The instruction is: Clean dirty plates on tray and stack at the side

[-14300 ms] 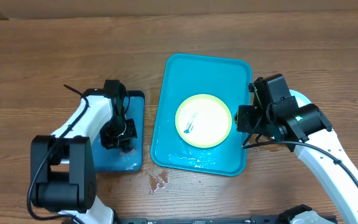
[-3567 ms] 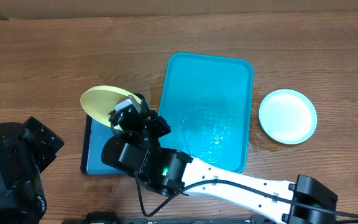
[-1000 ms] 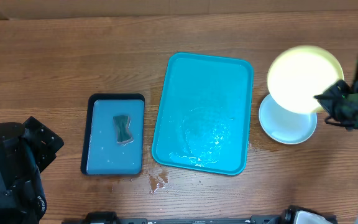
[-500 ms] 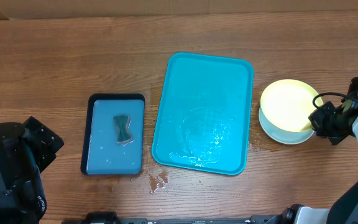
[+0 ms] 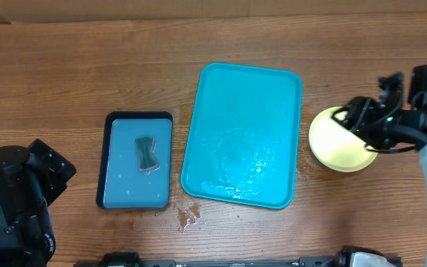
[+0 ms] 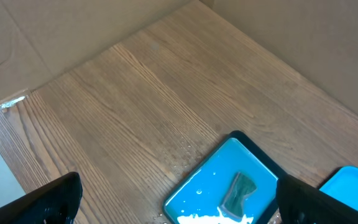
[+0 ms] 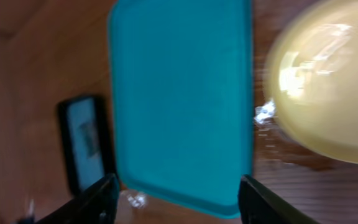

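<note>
The teal tray (image 5: 243, 89) lies mid-table, wet, with a puddle and no plates on it; in the right wrist view it (image 7: 179, 93) appears blurred. A pale yellow-green plate (image 5: 333, 144) lies stacked on a white plate right of the tray, and its (image 7: 328, 93) surface looks clean. My right gripper (image 5: 352, 119) hovers over that plate's far right edge; in its wrist view the gripper (image 7: 179, 205) is open with nothing between the fingers. My left gripper (image 6: 179, 202) is open and empty, high above the table's left side.
A small black-rimmed blue tray (image 5: 118, 185) with a dark sponge (image 5: 146, 153) sits left of the teal tray. Water drops (image 5: 187, 215) wet the wood by the teal tray's near left corner. The left arm's black gripper (image 5: 13, 200) fills the near left corner.
The right gripper lowered the yellow-green plate onto the white plate beside the tray, then opened and let it go. The left arm rose high above the table.
</note>
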{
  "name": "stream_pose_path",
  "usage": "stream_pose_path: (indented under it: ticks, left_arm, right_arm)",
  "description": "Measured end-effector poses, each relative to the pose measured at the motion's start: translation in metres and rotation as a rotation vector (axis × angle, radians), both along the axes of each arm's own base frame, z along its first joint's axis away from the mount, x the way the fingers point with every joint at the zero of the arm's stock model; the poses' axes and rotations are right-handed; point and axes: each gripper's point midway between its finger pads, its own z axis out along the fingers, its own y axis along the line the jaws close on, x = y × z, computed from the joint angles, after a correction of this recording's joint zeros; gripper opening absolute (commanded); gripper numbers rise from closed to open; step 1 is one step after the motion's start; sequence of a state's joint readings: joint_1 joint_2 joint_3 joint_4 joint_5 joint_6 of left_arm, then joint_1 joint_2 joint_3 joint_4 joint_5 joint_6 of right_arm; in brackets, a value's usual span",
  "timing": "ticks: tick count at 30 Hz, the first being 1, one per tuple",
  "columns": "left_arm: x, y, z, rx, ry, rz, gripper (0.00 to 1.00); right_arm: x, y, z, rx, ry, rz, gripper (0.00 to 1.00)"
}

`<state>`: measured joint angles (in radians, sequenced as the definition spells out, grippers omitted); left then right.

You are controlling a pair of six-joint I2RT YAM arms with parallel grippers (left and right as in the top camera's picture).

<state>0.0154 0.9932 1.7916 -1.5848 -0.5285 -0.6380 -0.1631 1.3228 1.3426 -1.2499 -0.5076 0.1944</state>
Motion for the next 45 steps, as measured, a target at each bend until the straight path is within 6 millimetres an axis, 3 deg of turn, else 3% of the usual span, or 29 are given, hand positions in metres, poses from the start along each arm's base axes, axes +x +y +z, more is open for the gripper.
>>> stream_pose_path:
  ticks: [3, 6, 11, 16, 19, 24, 27, 29, 33, 37, 45]
  left_arm:
    - [0.000, 0.000, 0.000, 0.000, 0.000, 0.000, 1.00]
    - [0.000, 0.000, 0.000, 0.000, 0.000, 0.000, 1.00]
    - [0.000, 0.000, 0.000, 0.000, 0.000, 0.000, 1.00]
    - [0.000, 0.000, 0.000, 0.000, 0.000, 0.000, 1.00]
    - [0.000, 0.000, 0.000, 0.000, 0.000, 0.000, 1.00]
    - [0.000, 0.000, 0.000, 0.000, 0.000, 0.000, 1.00]
    - [0.000, 0.000, 0.000, 0.000, -0.001, 0.000, 1.00]
    - [0.000, 0.000, 0.000, 0.000, 0.000, 0.000, 1.00]
    - [0.000, 0.000, 0.000, 0.001, -0.002, 0.001, 1.00]
    - [0.000, 0.000, 0.000, 0.000, -0.001, 0.000, 1.00]
    - [0.000, 0.000, 0.000, 0.000, -0.001, 0.000, 1.00]
  right_arm:
    - [-0.027, 0.058, 0.034, 0.025, -0.140, 0.235, 1.00]
    - [-0.056, 0.099, 0.050, 0.057, -0.197, 0.409, 1.00]
    - [-0.072, 0.125, 0.050, 0.076, -0.195, 0.526, 1.00]
    - [-0.072, 0.125, 0.049, 0.077, -0.190, 0.526, 1.00]
    - [-0.062, 0.118, 0.057, 0.066, -0.256, 0.504, 1.00]
    - [-0.035, 0.106, 0.112, -0.058, -0.641, 0.484, 1.00]
    - [-0.040, 0.089, 0.144, -0.168, -0.857, 0.413, 1.00]
    - [-0.051, 0.076, 0.150, -0.224, -0.939, 0.359, 1.00]
    - [-0.068, 0.042, 0.145, -0.338, -1.065, 0.210, 1.00]
    - [-0.078, 0.010, 0.098, -0.428, -1.063, 0.073, 1.00]
    - [-0.082, 0.002, 0.023, -0.449, -1.081, 0.034, 1.00]
